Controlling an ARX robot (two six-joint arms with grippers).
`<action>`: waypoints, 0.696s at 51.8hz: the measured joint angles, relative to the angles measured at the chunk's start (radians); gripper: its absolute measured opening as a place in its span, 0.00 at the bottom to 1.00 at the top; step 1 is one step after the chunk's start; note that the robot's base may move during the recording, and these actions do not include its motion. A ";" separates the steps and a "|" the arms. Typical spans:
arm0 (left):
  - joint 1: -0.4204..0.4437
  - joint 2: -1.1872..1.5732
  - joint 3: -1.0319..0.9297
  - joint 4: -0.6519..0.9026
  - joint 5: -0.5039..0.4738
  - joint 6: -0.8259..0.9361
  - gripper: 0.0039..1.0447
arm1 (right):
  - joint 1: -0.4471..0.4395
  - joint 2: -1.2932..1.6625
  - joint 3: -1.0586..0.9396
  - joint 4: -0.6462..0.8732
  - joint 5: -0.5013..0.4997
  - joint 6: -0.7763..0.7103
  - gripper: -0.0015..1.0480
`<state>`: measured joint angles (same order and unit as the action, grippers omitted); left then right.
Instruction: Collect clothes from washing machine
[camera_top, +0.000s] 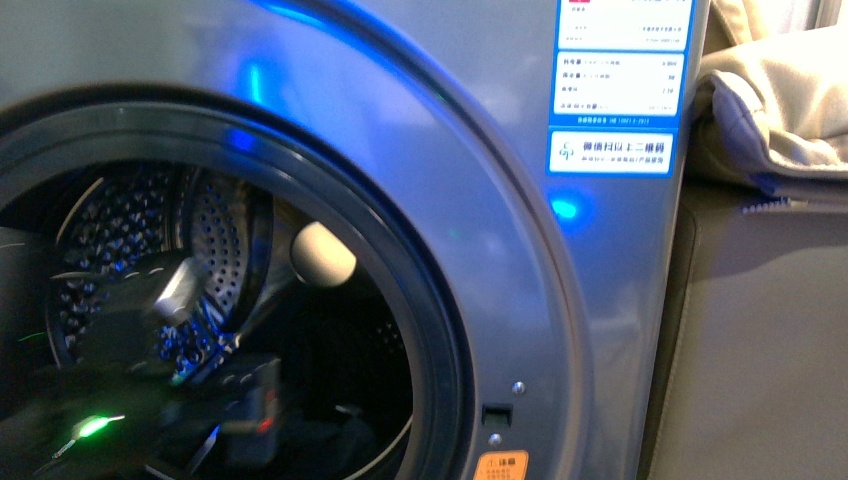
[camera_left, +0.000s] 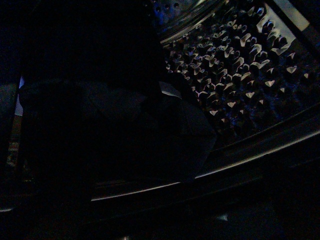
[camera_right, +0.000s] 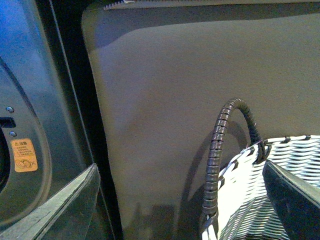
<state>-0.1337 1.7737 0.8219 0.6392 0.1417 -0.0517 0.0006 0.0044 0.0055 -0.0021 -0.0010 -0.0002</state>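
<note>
1. Front view: blue glare streaks the washing machine (camera_top: 480, 150) panel above and right of the left claw (camera_top: 235, 398). The claw itself is a dark smear of motion blur, and a green light (camera_top: 90, 427) flares just left of it
2. Left wrist view: very dim, almost all shadow; only the drum (camera_left: 240, 65) perforations beyond the claw catch small glints
3. Right wrist view: soft, even light and sharp detail. The basket handle (camera_right: 225, 145) throws a faint shadow on the grey surface (camera_right: 175, 90) ahead of the right claw (camera_right: 180, 167), and there's a blue cast on the machine's panel

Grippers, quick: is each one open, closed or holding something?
Left gripper: cannot tell, dark blur inside the drum.
Right gripper: open, holding nothing.
</note>
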 joint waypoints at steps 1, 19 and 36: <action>0.000 0.005 0.005 -0.001 -0.003 0.001 0.94 | 0.000 0.000 0.000 0.000 0.000 0.000 0.93; 0.001 0.186 0.216 -0.083 -0.031 0.030 0.94 | 0.000 0.000 0.000 0.000 0.000 0.000 0.93; 0.022 0.377 0.471 -0.206 -0.061 0.050 0.94 | 0.000 0.000 0.000 0.000 0.000 0.000 0.93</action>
<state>-0.1116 2.1509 1.2926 0.4328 0.0807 -0.0017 0.0006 0.0044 0.0055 -0.0021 -0.0010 0.0002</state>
